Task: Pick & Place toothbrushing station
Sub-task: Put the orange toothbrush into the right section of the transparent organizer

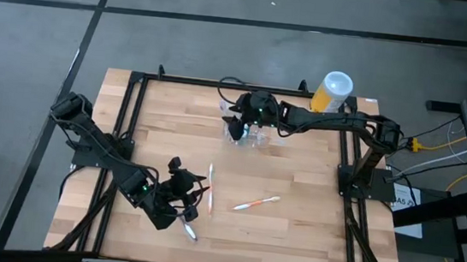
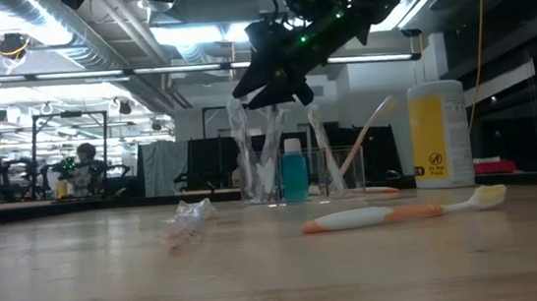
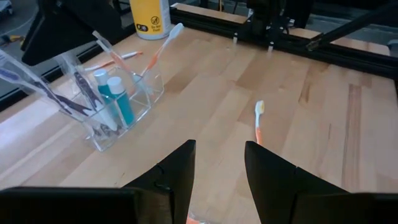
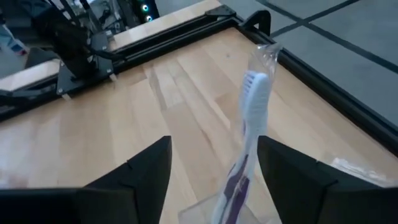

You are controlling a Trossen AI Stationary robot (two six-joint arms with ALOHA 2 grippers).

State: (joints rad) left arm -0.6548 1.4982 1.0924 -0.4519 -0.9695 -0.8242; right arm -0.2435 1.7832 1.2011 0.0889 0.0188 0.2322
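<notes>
While the right gripper (image 1: 235, 129) hovers over the holder (image 1: 254, 137) at the far side of the table (image 1: 292, 231), its fingers (image 4: 140, 171) stand wide apart w/ a wrapped purple-white brush (image 4: 245, 130) upright between them, touching neither as far as the wrist view shows. Seen low, that gripper (image 2: 272, 89) sits just above the wrapped brushes sticking up from the holder (image 2: 291, 183).

Left gripper (image 1: 177, 196) is at the near-left part of the table, fingers (image 3: 177, 174) partly open w/ a clear gap, nothing visibly gripped; an orange-white brush (image 3: 258, 121) lies on the wood beyond them.

Writing: the yellow canister (image 2: 440, 134) has a yellow label w/ dark print and a round symbol, too small to read.

Holder: clear plastic, low rectangular box w/ compartments, standing upright. It carries wrapped brushes (image 3: 78, 87), two teal tubes w/ white caps (image 3: 118, 99) and an orange-handled brush (image 3: 158, 53) leaning out toward the canister (image 3: 149, 17). The canister (image 1: 332, 91) stands near it at the far-right corner, apart. A second orange-white brush (image 1: 256, 204) lies mid-table, well apart from the holder, and another brush (image 1: 209, 185) lies just beside the left gripper.
</notes>
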